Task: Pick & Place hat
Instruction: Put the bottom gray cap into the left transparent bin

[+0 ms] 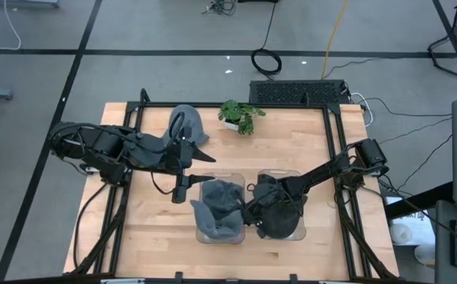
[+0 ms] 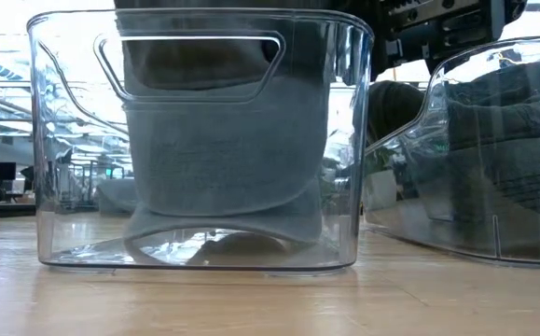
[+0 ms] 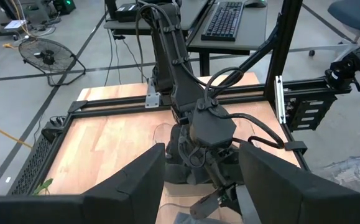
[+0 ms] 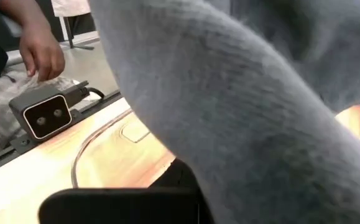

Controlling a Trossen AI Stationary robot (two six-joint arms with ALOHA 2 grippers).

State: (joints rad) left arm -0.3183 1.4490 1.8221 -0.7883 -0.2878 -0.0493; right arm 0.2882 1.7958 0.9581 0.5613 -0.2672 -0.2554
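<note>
A light grey knitted hat [image 1: 219,207] fills the left clear bin [image 1: 199,234]. In the low view this hat [image 2: 223,159] stands tall inside the bin, its lower edge on the bin floor. My right gripper [image 1: 249,211] reaches in over that bin's right wall and is shut on the hat. A dark grey hat [image 1: 279,213] lies in the right clear bin [image 1: 297,175]. Another grey hat [image 1: 185,122] lies on the table by the far left. My left gripper [image 1: 182,189] hovers open, left of the left bin, touching nothing. My right gripper holds the light grey hat at its right side, coming slanting down from the table's right. The knit [image 4: 229,106] covers much of the wrist view and part of the fingers, so the kind of hold is hidden. The hat's lower part [image 2: 214,238] rests on the bin floor.
A small potted plant [image 1: 240,116] stands at the table's far edge. A black frame borders the table [image 1: 157,229]. A camera box [image 4: 43,115] sits at the near edge, and a person's hand [image 4: 40,50] shows beyond it. The right arm [image 3: 198,118] stands in the middle of the left wrist view.
</note>
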